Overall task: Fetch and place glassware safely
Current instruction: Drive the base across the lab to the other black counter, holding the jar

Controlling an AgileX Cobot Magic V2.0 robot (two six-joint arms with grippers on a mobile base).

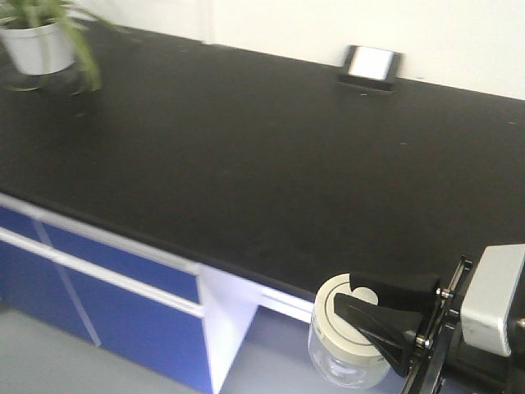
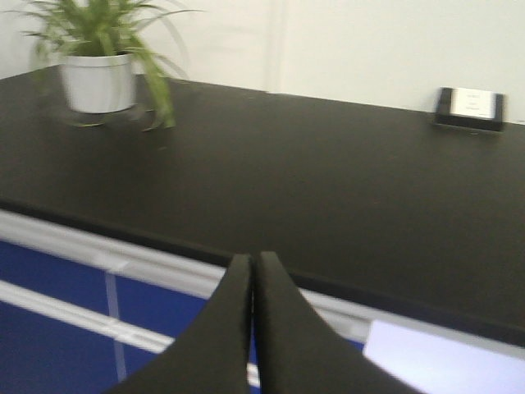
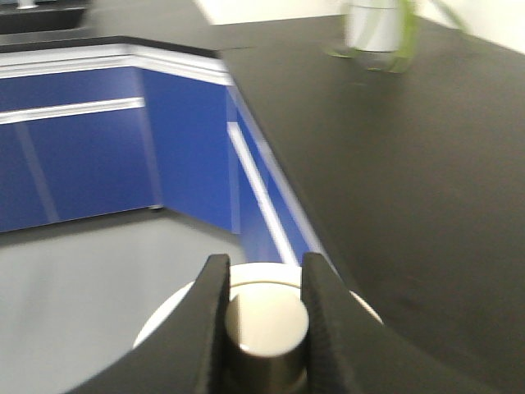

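Observation:
The glass jar (image 1: 349,365) is clear, with a cream-white round lid (image 1: 338,310). It hangs in the air in front of the black counter's front edge, at the lower right of the front view. My right gripper (image 1: 361,305) is shut on the lid's central knob (image 3: 267,322), its two black fingers pressed to either side of it. In the right wrist view the lid (image 3: 164,320) shows behind the fingertips, between them and out to both sides. My left gripper (image 2: 253,264) is shut and empty, its fingertips together, in front of the counter edge. It does not show in the front view.
The black counter (image 1: 262,156) spans the view, with blue cabinet fronts (image 1: 98,304) below. A potted green plant in a white pot (image 1: 37,45) stands at the back left. A small dark box with a white face (image 1: 371,66) sits by the back wall.

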